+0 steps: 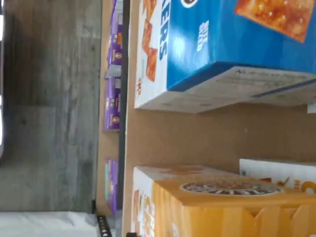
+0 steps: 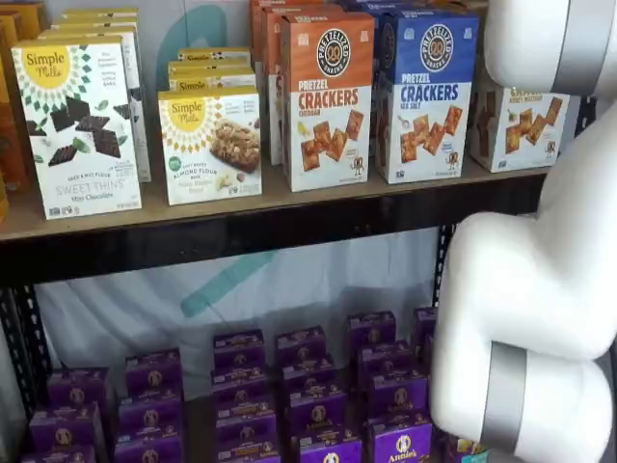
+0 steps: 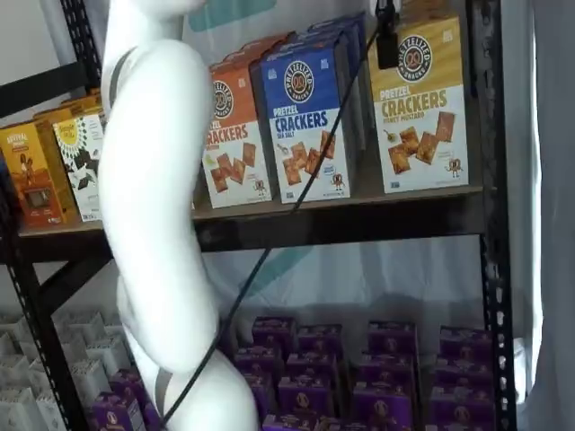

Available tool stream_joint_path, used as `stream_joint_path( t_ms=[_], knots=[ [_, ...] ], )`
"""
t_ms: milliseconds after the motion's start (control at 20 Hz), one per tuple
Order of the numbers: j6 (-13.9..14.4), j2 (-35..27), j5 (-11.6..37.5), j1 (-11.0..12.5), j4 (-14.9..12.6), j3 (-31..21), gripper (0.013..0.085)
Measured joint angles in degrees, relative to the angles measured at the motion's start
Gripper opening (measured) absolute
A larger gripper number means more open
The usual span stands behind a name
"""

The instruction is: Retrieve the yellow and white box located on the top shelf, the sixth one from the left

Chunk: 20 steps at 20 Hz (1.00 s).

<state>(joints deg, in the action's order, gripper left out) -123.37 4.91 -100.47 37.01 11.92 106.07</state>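
Observation:
The yellow and white box stands at the right end of the top shelf, next to a blue crackers box. In a shelf view the box is partly hidden behind my white arm. In the wrist view it stands close, with its round logo in view. A gap of bare wooden board separates it from the blue box. Of my gripper only a black finger shows, hanging by the box's upper left corner with a cable beside it. No gap between fingers is visible.
An orange-topped crackers box and white Simple Mills boxes fill the shelf further left. Purple boxes cover the lower level. A black upright stands just right of the yellow box. My white arm blocks much of both shelf views.

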Motion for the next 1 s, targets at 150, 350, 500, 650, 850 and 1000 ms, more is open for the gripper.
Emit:
stream_joint_path(
  t_ms=[150,350,500,650,850,1000],
  knots=[
    [0.2,-0.78,-0.95,-0.71,-1.75,1.11,0.085],
    [0.42,-1.6,-2.33,-1.71,-4.32,2.31,0.085],
    [0.54,-1.55,-2.5,-2.12,-5.23,2.03,0.085],
    [0.68,-1.61,-2.83,-2.16,-5.03,2.02,0.085],
    [0.74,-1.67,-3.0,-2.12,-4.87,2.05,0.085],
    [0.74,-1.52,-2.87,-2.16,-4.97,1.83,0.085]
  ],
)
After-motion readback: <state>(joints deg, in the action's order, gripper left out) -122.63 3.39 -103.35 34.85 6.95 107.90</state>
